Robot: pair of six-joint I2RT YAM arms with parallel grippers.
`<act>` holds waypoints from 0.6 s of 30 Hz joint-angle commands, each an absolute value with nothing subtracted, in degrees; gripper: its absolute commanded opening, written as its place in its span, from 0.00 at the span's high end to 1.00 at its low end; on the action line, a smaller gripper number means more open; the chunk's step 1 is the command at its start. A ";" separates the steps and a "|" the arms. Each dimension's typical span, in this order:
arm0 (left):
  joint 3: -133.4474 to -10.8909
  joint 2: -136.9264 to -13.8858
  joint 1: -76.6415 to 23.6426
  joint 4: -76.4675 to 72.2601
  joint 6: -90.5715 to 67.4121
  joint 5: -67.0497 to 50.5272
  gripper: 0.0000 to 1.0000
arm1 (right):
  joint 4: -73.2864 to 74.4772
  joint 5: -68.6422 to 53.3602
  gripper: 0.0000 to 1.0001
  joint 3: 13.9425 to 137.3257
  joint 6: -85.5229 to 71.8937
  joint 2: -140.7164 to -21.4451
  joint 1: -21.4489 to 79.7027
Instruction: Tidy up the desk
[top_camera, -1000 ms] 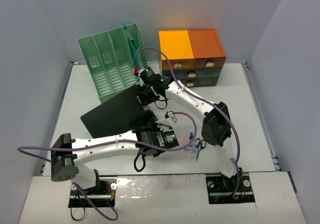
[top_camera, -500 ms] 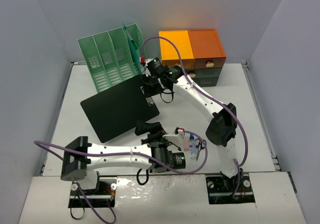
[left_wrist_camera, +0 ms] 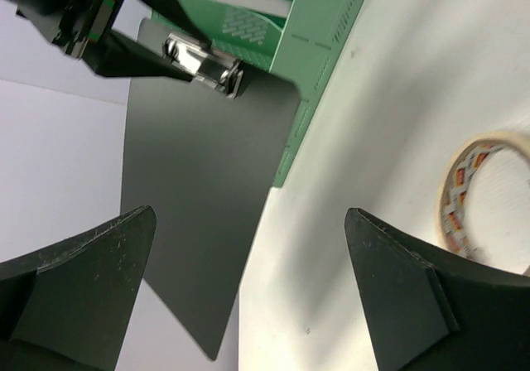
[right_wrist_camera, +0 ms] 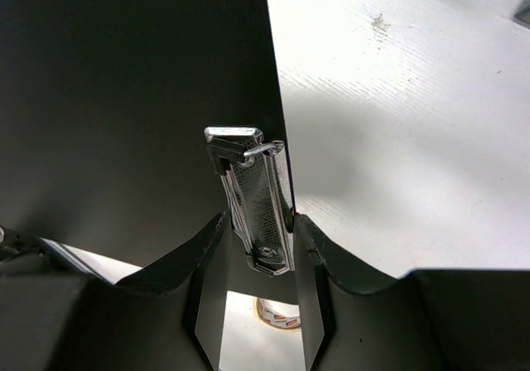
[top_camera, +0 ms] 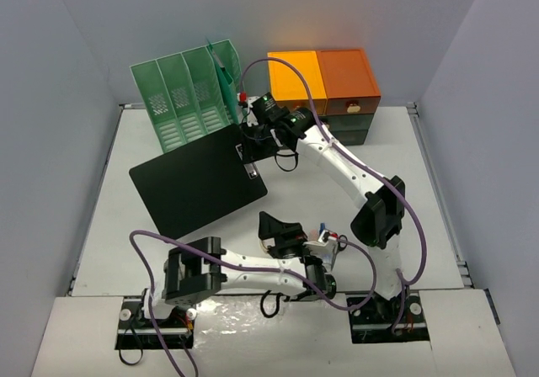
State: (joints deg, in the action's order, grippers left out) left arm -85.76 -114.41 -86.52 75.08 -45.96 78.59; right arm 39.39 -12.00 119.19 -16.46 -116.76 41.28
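**Inspector:** Which step is in hand?

**Assessor:** Filing the clipboard [top_camera: 198, 188], by my reading. The right hand [right_wrist_camera: 258, 218] is clamped on its clip [right_wrist_camera: 252, 180], one finger on each side of the metal. The board appears tilted with the clip end up, just in front of the rack [top_camera: 181, 99]. I cannot tell whether its far corner rests on the counter [top_camera: 354, 183].

**Inspector:** And the left hand?

**Assessor:** The left hand [left_wrist_camera: 248, 212] has its fingers wide apart and holds nothing. It is raised over the middle of the counter, with a roll of tape [left_wrist_camera: 451, 189] below it.

**Inspector:** Where is the counter?

**Assessor:** It spans the cell from wall to wall under both arms. The rack and the cabinet [top_camera: 322, 81] stand at its far edge.

**Inspector:** What does the next move call for?

**Assessor:** Likely standing the board upright and lining its thin edge up with a slot. The slots are narrow and the board is wide, so the grip on the clip must not twist.

**Inspector:** Materials?

**Assessor:** The board is a flat, rigid, matte black rectangle. The clip is bright sprung steel, textured and narrow. The rack is green plastic with slotted walls. The cabinet is boxy, orange above dark green. The counter is plain matte white. The tape is a pale ring with a printed core.
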 commanded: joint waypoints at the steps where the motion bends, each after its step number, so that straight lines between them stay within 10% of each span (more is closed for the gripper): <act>1: -90.24 -116.71 -86.91 95.19 -52.93 85.43 0.03 | 39.34 -15.95 1.00 120.67 -17.80 -110.94 41.01; 18: -89.27 -111.79 -74.57 94.98 -52.79 93.86 0.03 | 43.82 -18.63 1.00 125.15 -18.87 -112.82 40.08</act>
State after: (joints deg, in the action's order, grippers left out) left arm -88.30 -118.10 -79.93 75.16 -51.39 83.36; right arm 43.35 -16.19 120.46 -17.70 -115.70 40.33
